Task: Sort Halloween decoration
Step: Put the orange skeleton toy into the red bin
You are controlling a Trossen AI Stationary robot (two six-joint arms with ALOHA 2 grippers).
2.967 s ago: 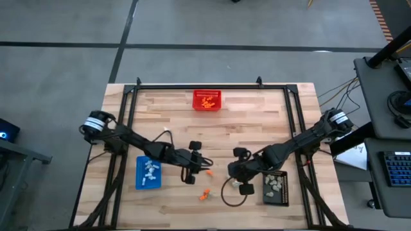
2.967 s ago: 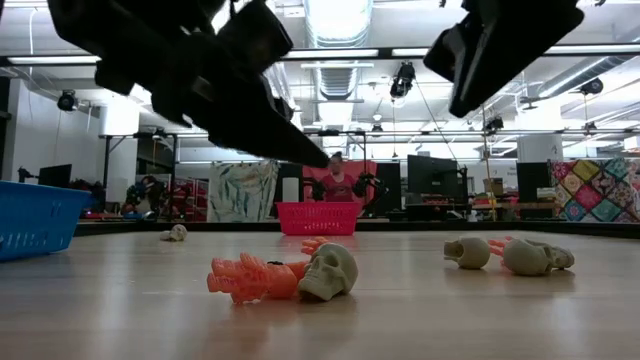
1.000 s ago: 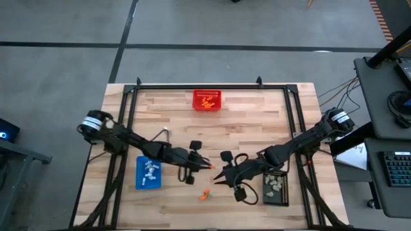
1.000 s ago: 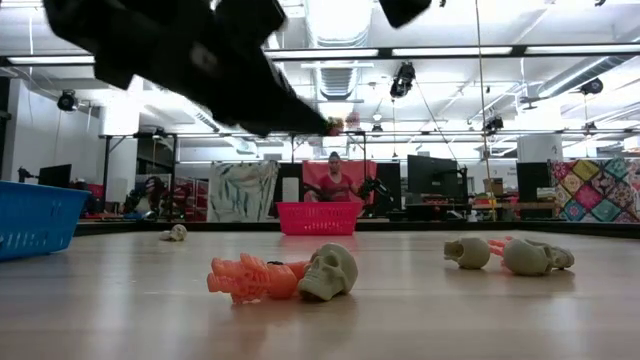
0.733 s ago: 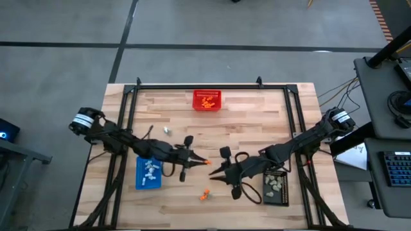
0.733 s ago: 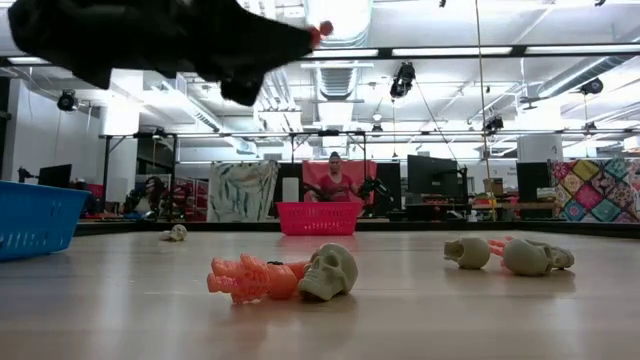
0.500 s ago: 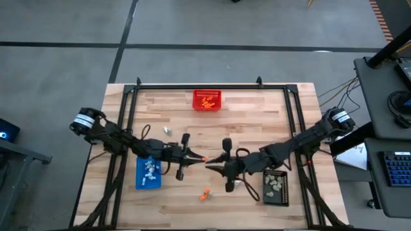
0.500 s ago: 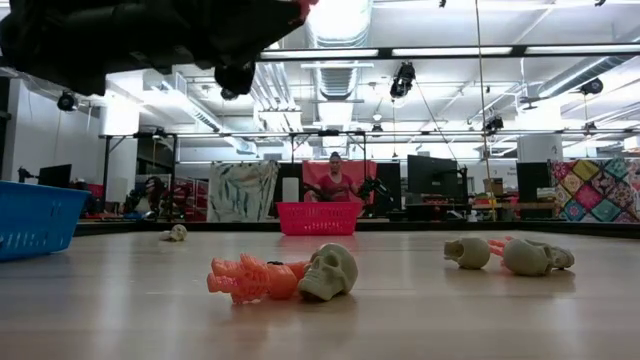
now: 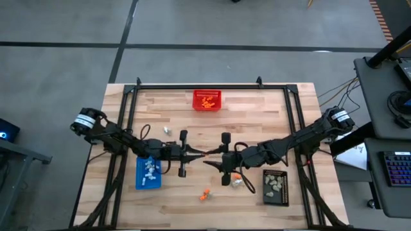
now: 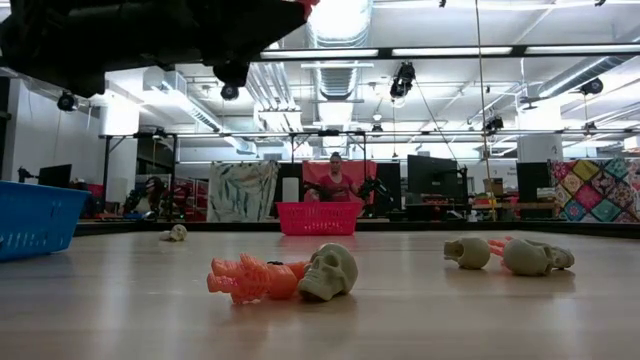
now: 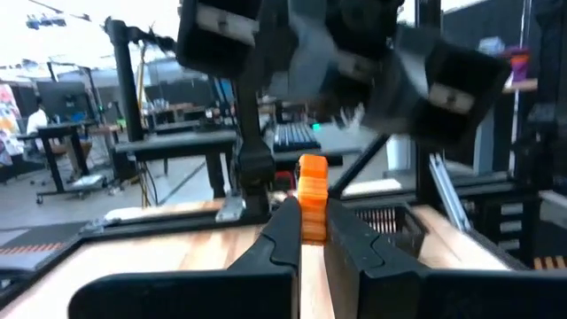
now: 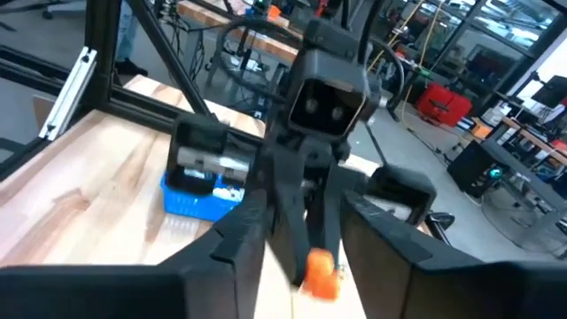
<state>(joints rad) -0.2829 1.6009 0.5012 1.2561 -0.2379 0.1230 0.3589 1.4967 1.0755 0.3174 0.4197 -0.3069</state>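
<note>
Right now, nearest you at the table's six-o'clock side, an orange-and-skull pair of trinkets (image 10: 283, 275) lies on the wood, with two more pale skulls (image 10: 510, 255) off toward three o'clock. In the overhead view that orange piece (image 9: 204, 195) sits just below the two grippers, between the blue tray (image 9: 148, 173) at eight o'clock, which holds white pieces, and the black tray (image 9: 275, 187) at four o'clock, which holds grey-beige ones.

At the table's centre your two arms meet tip to tip above the wood. The left gripper (image 11: 306, 232) is clamped narrow on a small orange trinket (image 11: 312, 197), which stands up between its fingers. The right gripper (image 12: 301, 237) faces it with its fingers spread wide on either side of the same orange trinket (image 12: 322, 271); you can see gaps between its fingers and the piece, so it holds nothing.

Farther off, at twelve o'clock, the red mesh basket (image 9: 207, 100) rests by the table's far edge with orange pieces inside. A single pale trinket (image 9: 166, 130) lies alone around ten o'clock from centre. Beyond the table, a person (image 10: 333, 181) shows in the room.
</note>
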